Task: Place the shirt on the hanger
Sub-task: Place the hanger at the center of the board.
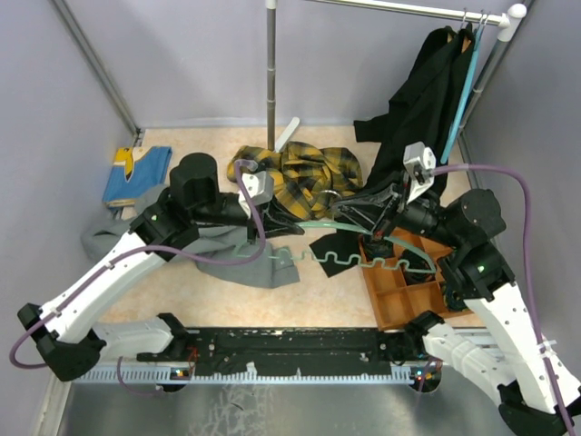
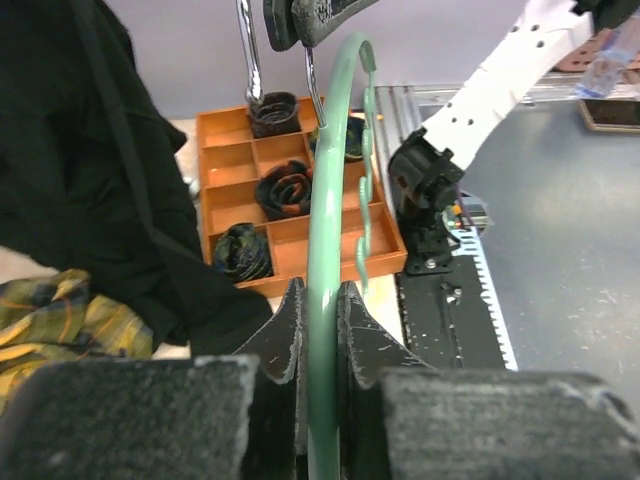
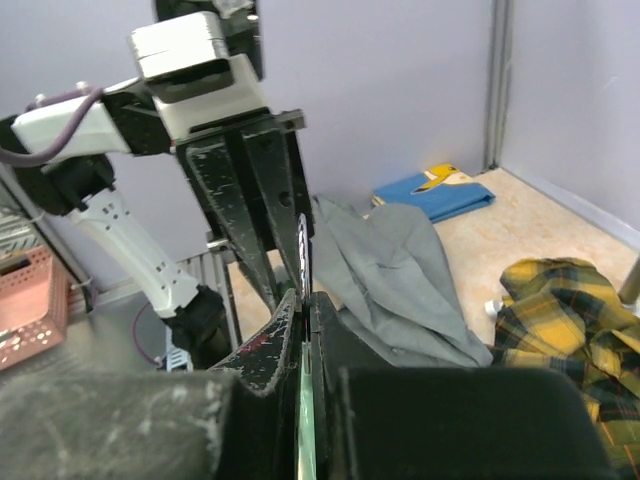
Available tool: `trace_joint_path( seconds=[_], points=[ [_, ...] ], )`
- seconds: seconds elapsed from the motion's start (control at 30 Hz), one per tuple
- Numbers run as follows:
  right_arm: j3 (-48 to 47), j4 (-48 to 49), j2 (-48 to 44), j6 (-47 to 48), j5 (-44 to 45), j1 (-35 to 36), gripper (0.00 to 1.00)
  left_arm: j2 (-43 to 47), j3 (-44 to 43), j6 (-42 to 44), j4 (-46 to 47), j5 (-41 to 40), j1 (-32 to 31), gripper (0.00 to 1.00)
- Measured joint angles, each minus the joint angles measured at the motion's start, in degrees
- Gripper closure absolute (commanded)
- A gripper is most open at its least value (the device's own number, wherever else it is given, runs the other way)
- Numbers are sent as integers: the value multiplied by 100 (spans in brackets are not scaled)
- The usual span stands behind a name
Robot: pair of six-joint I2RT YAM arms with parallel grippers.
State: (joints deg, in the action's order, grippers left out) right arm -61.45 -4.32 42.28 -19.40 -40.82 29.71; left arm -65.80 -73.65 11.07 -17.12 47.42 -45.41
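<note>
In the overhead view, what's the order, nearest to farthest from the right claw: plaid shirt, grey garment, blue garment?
From the right gripper, shut on the hanger:
1. Yellow plaid shirt, just behind, leftward.
2. Grey garment, left, nearer the bases.
3. Blue garment, far left corner.

Robot lab test cell here: plain lavender partition walls (image 1: 182, 54) box in a tan work surface (image 1: 209, 154). A metal clothes rail (image 1: 399, 9) spans 1 o'clock. A black mounting track (image 1: 300, 343) sits on a brushed steel bench (image 1: 272, 409) at 6 o'clock.
</note>
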Motion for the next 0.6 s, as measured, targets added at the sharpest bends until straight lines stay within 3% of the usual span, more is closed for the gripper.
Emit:
trace_joint_path(
  seconds=[0.07,0.13,0.43,0.6],
  points=[
    [7,-55,-28,37,205,0,64,85,0,20,-76,-317,-20,100],
    [7,-251,-74,105,457,0,53,236,35,46,-249,-835,-24,100],
    [-15,-1388,-345,588,2258,0,46,1690,1158,-393,-675,-3718,17,100],
    [-42,-1827,190,726,2992,0,42,2350,1591,-1095,-997,-5475,79,100]
  ],
)
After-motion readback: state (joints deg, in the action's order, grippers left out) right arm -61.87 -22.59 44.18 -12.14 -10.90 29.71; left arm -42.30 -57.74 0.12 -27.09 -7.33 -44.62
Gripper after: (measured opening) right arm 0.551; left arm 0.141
